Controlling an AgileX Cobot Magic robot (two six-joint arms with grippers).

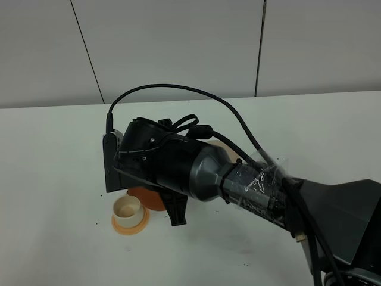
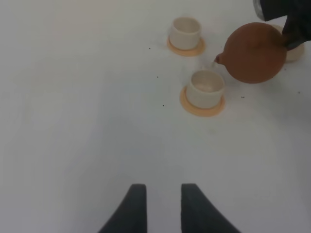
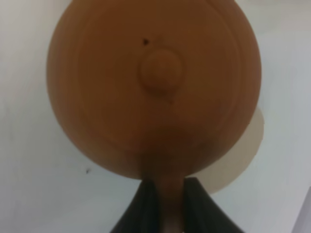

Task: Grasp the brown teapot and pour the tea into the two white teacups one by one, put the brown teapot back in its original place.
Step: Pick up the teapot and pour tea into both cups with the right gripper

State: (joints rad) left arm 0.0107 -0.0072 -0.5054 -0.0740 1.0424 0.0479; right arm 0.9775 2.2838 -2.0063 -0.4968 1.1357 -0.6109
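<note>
White table (image 2: 73,121); right gripper (image 3: 167,188) clamps brown teapot (image 3: 155,87) handle, spout near teacup (image 2: 205,87).

The right arm (image 1: 196,173), black and bulky, reaches in from the lower right across the white bench (image 1: 53,238) and hides most of the middle. A black cable (image 1: 178,88) arches over it to the grey wrist camera (image 1: 111,161) at its end. In front of that end, one white teacup (image 1: 127,207) stands on an orange coaster (image 1: 132,225). Just beside the cup, a sliver of the brown teapot (image 1: 146,198) shows under the arm. A pale beige patch (image 1: 221,146) peeks past the arm's far edge.
</note>
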